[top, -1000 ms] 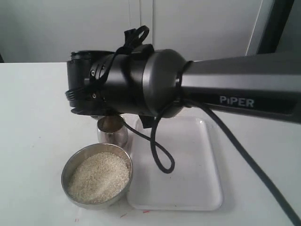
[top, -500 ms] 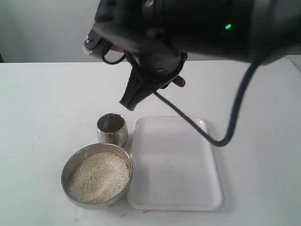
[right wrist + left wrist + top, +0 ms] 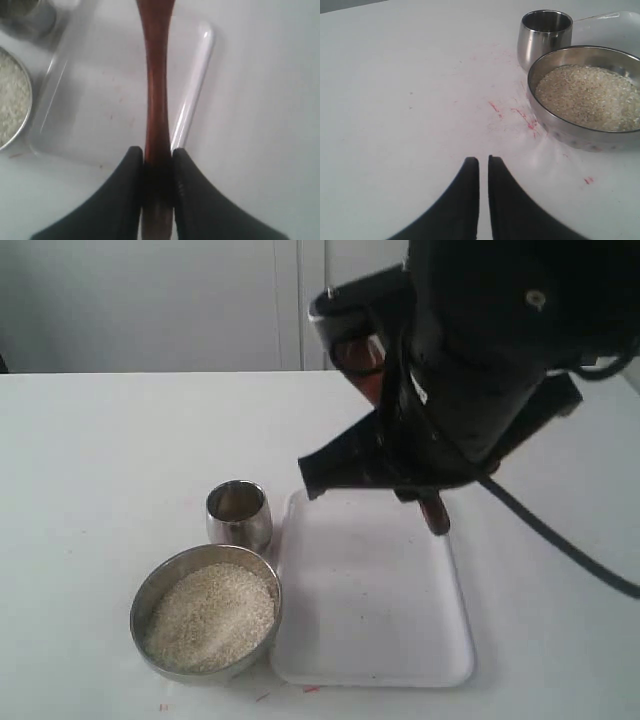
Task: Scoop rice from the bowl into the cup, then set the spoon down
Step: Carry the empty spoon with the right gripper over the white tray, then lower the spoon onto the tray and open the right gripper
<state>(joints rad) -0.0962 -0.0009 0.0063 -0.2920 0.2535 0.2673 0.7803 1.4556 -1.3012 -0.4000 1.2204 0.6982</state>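
Observation:
The steel bowl (image 3: 150,592) holds a pale heap of rice (image 3: 210,615) at the front left. Just behind it stands the small steel cup (image 3: 239,513); what it holds does not show. My right arm (image 3: 480,370) hangs over the far side of the tray and hides its own gripper in the exterior view. In the right wrist view my right gripper (image 3: 157,155) is shut on the handle of the reddish-brown spoon (image 3: 155,85), whose head is out of frame. One end of the spoon (image 3: 435,512) pokes out below the arm. My left gripper (image 3: 483,162) is shut on nothing, well above the table, short of the bowl (image 3: 570,131) and the cup (image 3: 545,35).
A white rectangular tray (image 3: 370,600) lies right of the bowl and cup, touching or nearly touching both. A black cable (image 3: 560,540) trails from the right arm across the table at the right. Red pen marks (image 3: 512,112) stain the tabletop beside the bowl.
My right arm has swung from above the cup to the right, over the tray's far side, carrying the spoon. Bowl, cup and tray have not moved.

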